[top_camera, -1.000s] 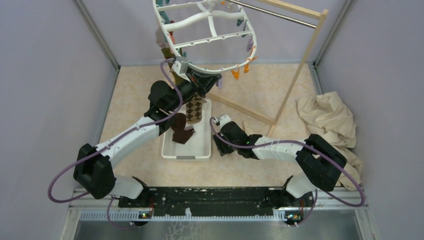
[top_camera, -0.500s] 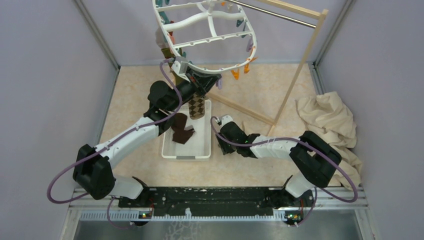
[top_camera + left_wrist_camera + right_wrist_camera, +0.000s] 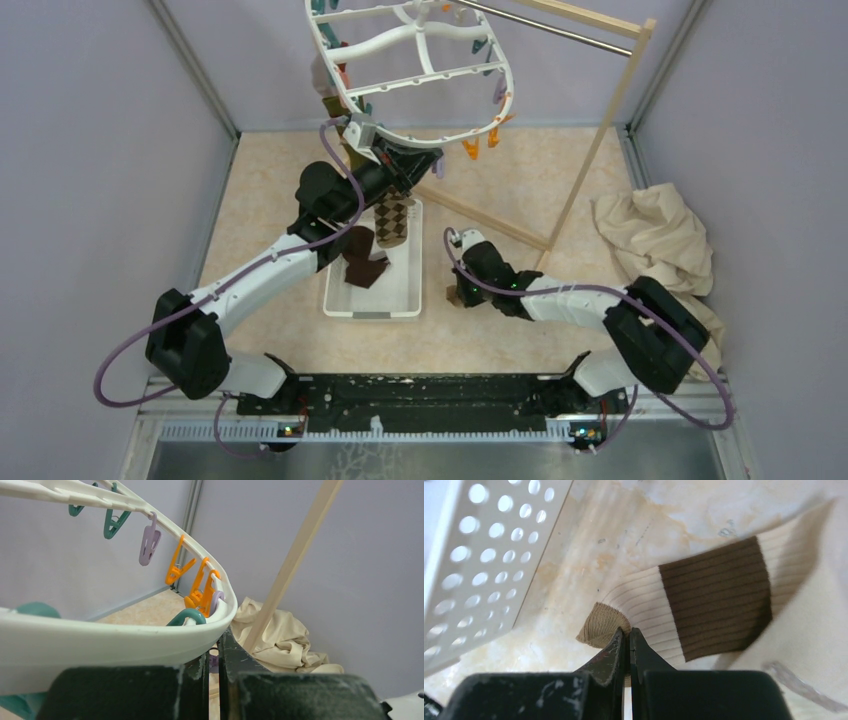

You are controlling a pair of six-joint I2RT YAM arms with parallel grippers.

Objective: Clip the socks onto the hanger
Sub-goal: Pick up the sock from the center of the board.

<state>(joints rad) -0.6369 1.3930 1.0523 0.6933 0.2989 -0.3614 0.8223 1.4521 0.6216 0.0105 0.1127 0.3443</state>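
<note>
The white oval hanger (image 3: 410, 60) hangs tilted at the back, orange, teal and purple pegs (image 3: 176, 565) along its rim (image 3: 100, 640). My left gripper (image 3: 400, 160) is shut with its tips up against the near rim. A sliver of purple shows in the slit between them, and I cannot tell if anything is pinched. An argyle sock (image 3: 393, 218) dangles below it, and a dark brown sock (image 3: 365, 262) lies in the bin. On the floor right of the bin, my right gripper (image 3: 628, 632) is shut on the tan toe of a cream-and-brown ribbed sock (image 3: 704, 605).
A white perforated bin (image 3: 372, 305) stands between the arms, its wall (image 3: 489, 555) just left of the right gripper. A wooden rack (image 3: 590, 150) with a metal bar slants across the back right. A big beige cloth (image 3: 660, 240) is heaped by the right wall.
The right gripper has shifted right, away from the bin, and closed from wide open onto the floor sock's toe. The left arm, hanger and argyle sock have stayed put.
</note>
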